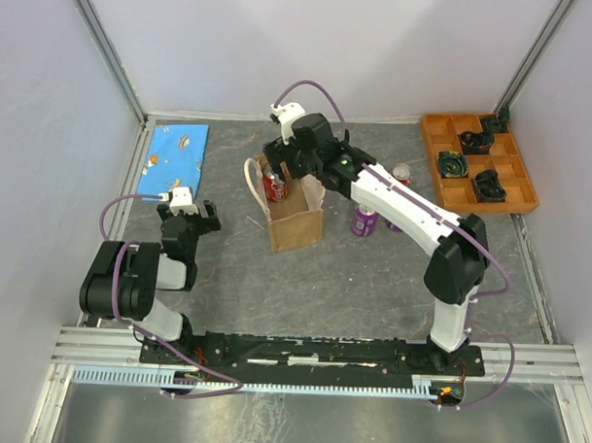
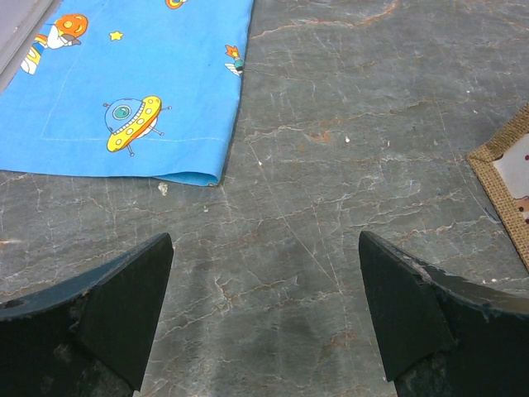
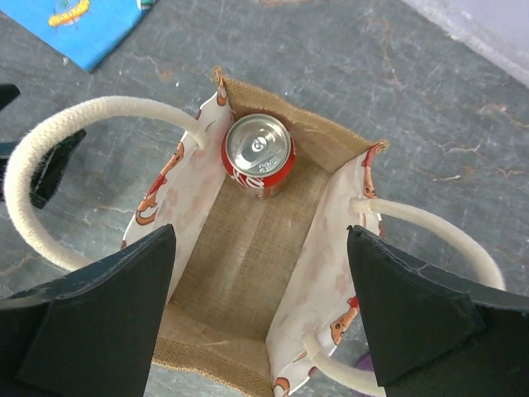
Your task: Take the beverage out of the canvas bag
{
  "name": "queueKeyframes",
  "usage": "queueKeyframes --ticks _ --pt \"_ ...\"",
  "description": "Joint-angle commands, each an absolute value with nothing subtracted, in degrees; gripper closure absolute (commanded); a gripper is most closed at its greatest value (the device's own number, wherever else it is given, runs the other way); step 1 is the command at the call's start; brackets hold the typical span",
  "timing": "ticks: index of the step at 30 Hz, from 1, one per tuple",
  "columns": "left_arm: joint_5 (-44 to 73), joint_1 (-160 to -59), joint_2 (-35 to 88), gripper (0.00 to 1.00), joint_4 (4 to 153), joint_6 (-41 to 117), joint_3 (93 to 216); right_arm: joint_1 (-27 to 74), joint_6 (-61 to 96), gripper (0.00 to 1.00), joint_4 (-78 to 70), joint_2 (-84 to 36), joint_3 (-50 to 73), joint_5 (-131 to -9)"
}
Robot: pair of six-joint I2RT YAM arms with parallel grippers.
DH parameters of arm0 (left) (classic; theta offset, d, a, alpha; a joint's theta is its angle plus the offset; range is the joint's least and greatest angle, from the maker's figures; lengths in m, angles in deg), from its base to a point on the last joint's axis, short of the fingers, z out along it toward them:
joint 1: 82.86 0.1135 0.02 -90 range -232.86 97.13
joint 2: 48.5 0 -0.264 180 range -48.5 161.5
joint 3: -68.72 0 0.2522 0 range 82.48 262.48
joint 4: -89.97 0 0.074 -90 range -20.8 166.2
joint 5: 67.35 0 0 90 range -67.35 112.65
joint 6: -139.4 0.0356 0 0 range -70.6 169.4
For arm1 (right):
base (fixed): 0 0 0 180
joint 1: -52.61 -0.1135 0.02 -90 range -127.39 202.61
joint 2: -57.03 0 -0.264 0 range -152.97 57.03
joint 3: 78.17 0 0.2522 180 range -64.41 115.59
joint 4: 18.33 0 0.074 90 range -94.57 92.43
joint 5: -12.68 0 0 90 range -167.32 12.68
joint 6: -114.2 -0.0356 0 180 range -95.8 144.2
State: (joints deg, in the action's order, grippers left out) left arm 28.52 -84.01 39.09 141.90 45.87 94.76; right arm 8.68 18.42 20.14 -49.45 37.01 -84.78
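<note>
Overhead view of 1 grey table (image 1: pixel 371 292) w/ 2 robot arms. Far left, 1 blue cartoon-print cloth (image 1: pixel 178 151) is lying flat. The left arm (image 1: pixel 129 279) is sitting folded near its base, the left gripper (image 2: pixel 264 248) hovering low over bare table, fingers spread wide, holding nothing. At centre, 1 canvas bag (image 1: pixel 298 222) is standing open w/ 2 cream handles (image 3: pixel 50 157). 1 red can (image 3: pixel 259 154) is standing upright inside, at the bag's far end. The right arm (image 1: pixel 413 211) is reaching fwd and left, the right gripper (image 3: pixel 260 240) pointing down over the bag's opening, fingers apart, not touching the can. Right of the bag, 3 cans are showing: 2 purple cans (image 1: pixel 363 221) and 1 reddish can (image 1: pixel 402 174). Far right, 1 orange tray (image 1: pixel 437 129) is holding 4 dark items (image 1: pixel 454 164).
</note>
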Motion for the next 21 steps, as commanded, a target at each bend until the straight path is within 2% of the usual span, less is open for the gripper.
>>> queueKeyframes --ticks 1,21 --pt "29.1 -84.3 38.5 0.01 143.8 48.3 95.9 8.3 17.0 0.09 19.6 -53.7 42.3 -84.3" --pt "29.1 -84.3 38.5 0.01 143.8 48.3 95.9 8.0 15.2 0.01 16.8 -67.4 49.5 -87.3"
